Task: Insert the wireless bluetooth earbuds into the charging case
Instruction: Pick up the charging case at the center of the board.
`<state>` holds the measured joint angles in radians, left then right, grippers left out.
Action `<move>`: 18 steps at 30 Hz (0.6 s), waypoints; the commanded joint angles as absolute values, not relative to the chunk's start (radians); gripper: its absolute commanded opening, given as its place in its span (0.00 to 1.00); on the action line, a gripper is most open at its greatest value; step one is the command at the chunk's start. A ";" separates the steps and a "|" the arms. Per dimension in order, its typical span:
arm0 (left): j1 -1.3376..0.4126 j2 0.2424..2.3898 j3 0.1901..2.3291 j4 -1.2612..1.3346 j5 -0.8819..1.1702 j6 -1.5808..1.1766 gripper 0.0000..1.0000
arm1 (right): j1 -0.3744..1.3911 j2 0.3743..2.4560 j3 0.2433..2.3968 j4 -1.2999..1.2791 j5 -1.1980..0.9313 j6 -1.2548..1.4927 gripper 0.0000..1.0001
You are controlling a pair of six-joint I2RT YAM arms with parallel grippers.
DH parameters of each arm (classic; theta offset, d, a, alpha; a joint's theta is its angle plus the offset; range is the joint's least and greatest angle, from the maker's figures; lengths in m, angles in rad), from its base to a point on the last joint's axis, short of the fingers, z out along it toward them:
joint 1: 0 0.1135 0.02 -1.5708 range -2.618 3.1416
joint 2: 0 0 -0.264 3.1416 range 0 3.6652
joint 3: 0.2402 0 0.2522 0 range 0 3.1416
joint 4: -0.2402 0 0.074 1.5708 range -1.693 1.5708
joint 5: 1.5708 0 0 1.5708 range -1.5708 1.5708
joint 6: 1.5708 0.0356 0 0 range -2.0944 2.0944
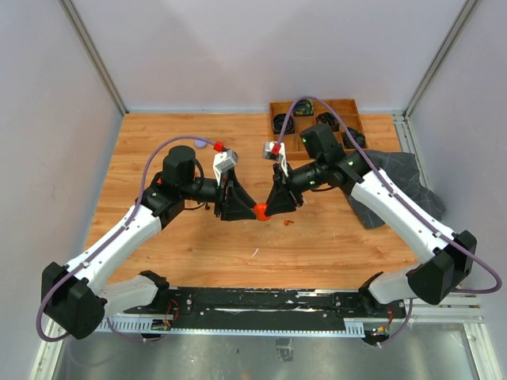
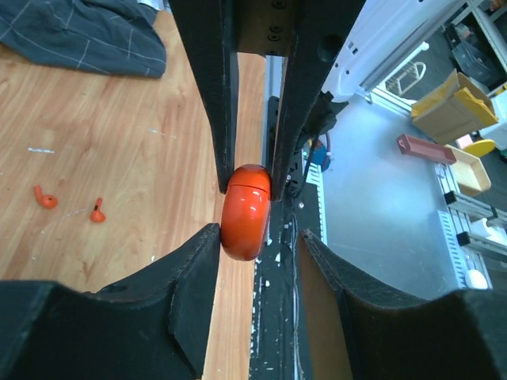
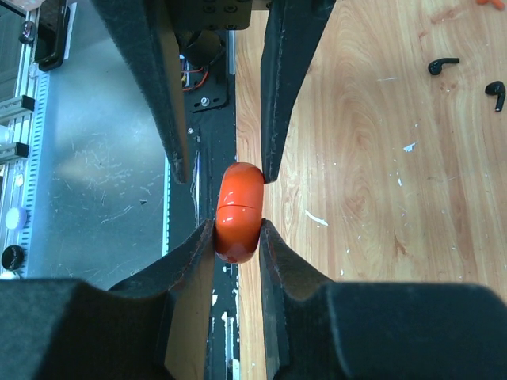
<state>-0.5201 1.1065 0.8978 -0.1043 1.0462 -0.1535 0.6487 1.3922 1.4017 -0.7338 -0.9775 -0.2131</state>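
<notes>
An orange-red round charging case [image 1: 259, 210], with its lid closed, is held above the table's middle between both grippers. My right gripper [image 3: 238, 237] is shut on the case [image 3: 239, 212]; it comes from the right in the top view [image 1: 269, 210]. My left gripper [image 2: 257, 253] is open around the case [image 2: 245, 212], one finger touching it and the other apart; it comes from the left in the top view [image 1: 250, 212]. Two orange-red earbuds [image 2: 44, 198] lie loose on the wood, one also seen from the top [image 1: 287, 222]. Two black earbuds [image 3: 442, 65] lie on the table.
A wooden tray [image 1: 273, 105] holding dark cases stands at the back right. A dark cloth [image 1: 396, 178] lies at the right under the right arm. A pale lilac round thing [image 1: 200, 145] sits behind the left arm. Thin white slivers [image 1: 255, 252] dot the wood.
</notes>
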 commanded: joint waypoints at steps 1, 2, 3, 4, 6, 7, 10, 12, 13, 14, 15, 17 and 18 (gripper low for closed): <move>-0.523 1.117 0.917 -0.072 1.129 -0.166 0.48 | 0.685 1.414 1.458 -0.780 -0.967 -0.261 0.02; -0.523 1.120 0.916 -0.071 1.134 -0.167 0.47 | 0.687 1.419 1.462 -0.782 -0.965 -0.263 0.02; -0.523 1.122 0.915 -0.070 1.137 -0.169 0.47 | 0.691 1.424 1.466 -0.783 -0.963 -0.264 0.02; -0.523 1.125 0.913 -0.070 1.137 -0.171 0.47 | 0.692 1.429 1.471 -0.783 -0.962 -0.266 0.03; -0.523 1.132 0.911 -0.072 1.133 -0.175 0.47 | 0.700 1.439 1.482 -0.787 -0.962 -0.272 0.02; -0.523 1.136 0.913 -0.078 1.135 -0.173 0.46 | 0.702 1.443 1.489 -0.793 -0.960 -0.275 0.03; -0.525 1.148 0.914 -0.085 1.147 -0.169 0.44 | 0.712 1.454 1.507 -0.807 -0.956 -0.287 0.03; -0.526 1.151 0.914 -0.095 1.150 -0.165 0.41 | 0.715 1.457 1.510 -0.810 -0.954 -0.287 0.02; -0.527 1.151 0.915 -0.103 1.149 -0.159 0.40 | 0.716 1.459 1.511 -0.810 -0.954 -0.287 0.02; -0.526 1.150 0.916 -0.111 1.152 -0.153 0.38 | 0.717 1.460 1.513 -0.810 -0.951 -0.287 0.02; -0.526 1.148 0.915 -0.115 1.154 -0.148 0.35 | 0.719 1.461 1.515 -0.812 -0.949 -0.287 0.03; -0.526 1.142 0.910 -0.119 1.158 -0.144 0.29 | 0.723 1.465 1.518 -0.811 -0.945 -0.290 0.03; -0.527 1.138 0.908 -0.119 1.159 -0.141 0.25 | 0.723 1.465 1.518 -0.812 -0.946 -0.290 0.04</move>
<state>-0.5194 1.1492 0.8978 -0.1085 1.1213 -0.1562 0.7040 1.4548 1.4818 -0.7956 -0.9562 -0.2668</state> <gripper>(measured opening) 0.315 0.268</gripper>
